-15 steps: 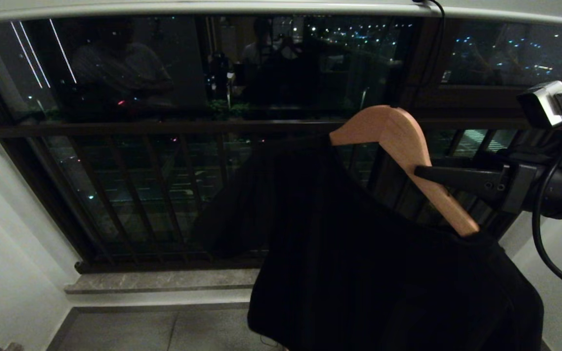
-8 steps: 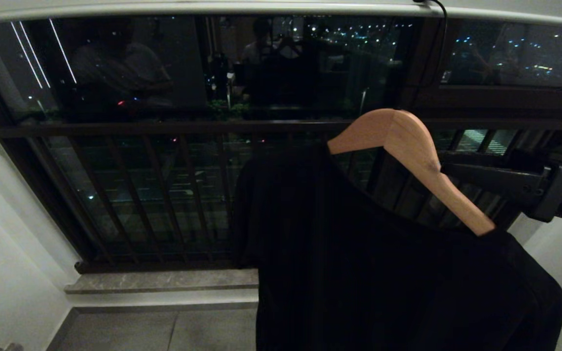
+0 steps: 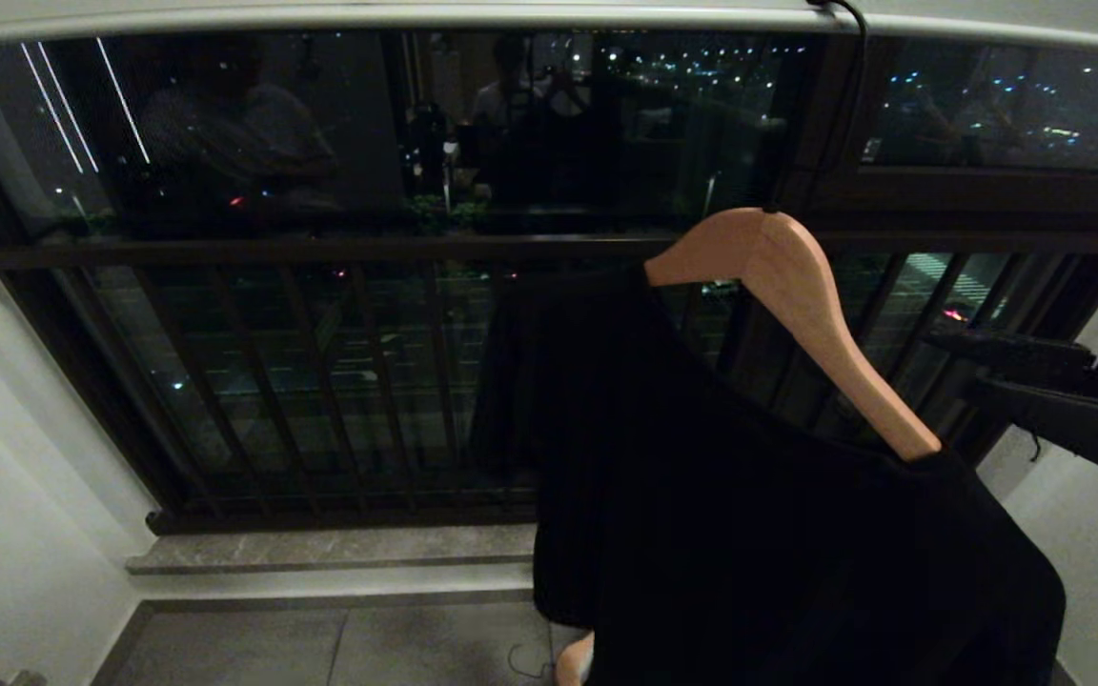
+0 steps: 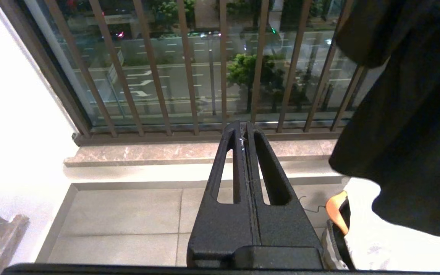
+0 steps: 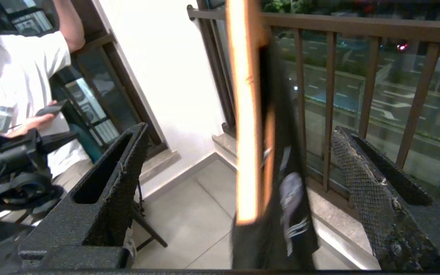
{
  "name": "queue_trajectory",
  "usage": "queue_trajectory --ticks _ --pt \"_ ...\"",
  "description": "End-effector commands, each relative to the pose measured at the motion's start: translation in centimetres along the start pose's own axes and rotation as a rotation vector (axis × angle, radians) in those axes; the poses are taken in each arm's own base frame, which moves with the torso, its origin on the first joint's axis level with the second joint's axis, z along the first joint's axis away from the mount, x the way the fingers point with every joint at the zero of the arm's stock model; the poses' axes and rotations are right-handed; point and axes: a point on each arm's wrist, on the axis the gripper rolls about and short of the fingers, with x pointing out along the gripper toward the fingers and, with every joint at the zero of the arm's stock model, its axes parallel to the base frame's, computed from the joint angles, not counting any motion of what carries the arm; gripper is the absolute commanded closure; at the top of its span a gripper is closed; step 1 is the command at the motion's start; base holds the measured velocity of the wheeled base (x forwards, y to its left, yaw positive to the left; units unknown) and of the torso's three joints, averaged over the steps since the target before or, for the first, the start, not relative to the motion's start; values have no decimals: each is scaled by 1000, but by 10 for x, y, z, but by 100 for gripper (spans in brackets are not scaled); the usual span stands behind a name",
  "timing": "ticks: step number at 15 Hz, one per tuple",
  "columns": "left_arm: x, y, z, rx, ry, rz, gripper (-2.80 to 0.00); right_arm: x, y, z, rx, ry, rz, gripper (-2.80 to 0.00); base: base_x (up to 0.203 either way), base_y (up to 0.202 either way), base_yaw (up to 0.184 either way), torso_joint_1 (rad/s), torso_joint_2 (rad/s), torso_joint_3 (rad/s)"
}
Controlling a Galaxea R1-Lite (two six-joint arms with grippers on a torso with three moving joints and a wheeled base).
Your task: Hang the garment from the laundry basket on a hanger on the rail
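Note:
A black garment (image 3: 749, 534) is draped on a wooden hanger (image 3: 797, 286). The hanger's thin dark hook (image 3: 840, 57) reaches up to the pale rail (image 3: 416, 14) across the top of the window. My right gripper (image 3: 954, 364) stands open to the right of the hanger's lower arm, apart from it. In the right wrist view the hanger (image 5: 243, 114) and garment (image 5: 285, 198) show edge-on beyond the open right gripper (image 5: 239, 130), touching neither finger. My left gripper (image 4: 245, 128) is shut and empty, low over the floor. I cannot make out the laundry basket.
A dark brown guard handrail (image 3: 320, 250) with vertical bars runs before the window, above a stone sill (image 3: 320, 548). A person in a white shirt (image 5: 13, 76) stands behind me. A white shape with an orange piece (image 4: 336, 206) sits on the floor under the garment.
My right gripper has drawn back from the hanger's arm, to the right and lower. The hanger and garment have swayed a little on the hook. The left gripper is still.

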Motion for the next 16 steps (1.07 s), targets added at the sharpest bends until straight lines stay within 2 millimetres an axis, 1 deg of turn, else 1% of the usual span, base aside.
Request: queue_trajectory --ticks 1,2,3,5,7,9,12,13,16 --pt "0 0 0 -1 1 0 0 -9 14 0 -29 -19 11 -280 0 0 0 0 0 0" --pt "0 0 0 -1 1 -1 0 -12 18 -1 -36 -24 11 -280 0 0 0 0 0 0" --pt "0 0 0 -1 1 1 0 -16 24 -2 -44 -30 9 0 0 0 0 0 0 0" --pt "0 0 0 -1 1 0 0 -24 34 -1 -69 -56 -13 0 0 0 0 0 0 0" --pt "0 0 0 -1 1 1 0 -31 43 -8 -79 -65 -25 0 0 0 0 0 0 0" --pt "0 0 0 -1 1 1 0 -37 50 -11 -150 -83 -58 0 0 0 0 0 0 0" --pt "0 0 0 -1 1 -1 0 -47 63 -17 -195 -109 -79 0 0 0 0 0 0 0" --pt "0 0 0 -1 0 1 0 -52 70 -20 -213 -123 -83 0 0 0 0 0 0 0" --pt "0 0 0 -1 1 1 0 -75 98 -40 -303 -173 -89 0 0 0 0 0 0 0"
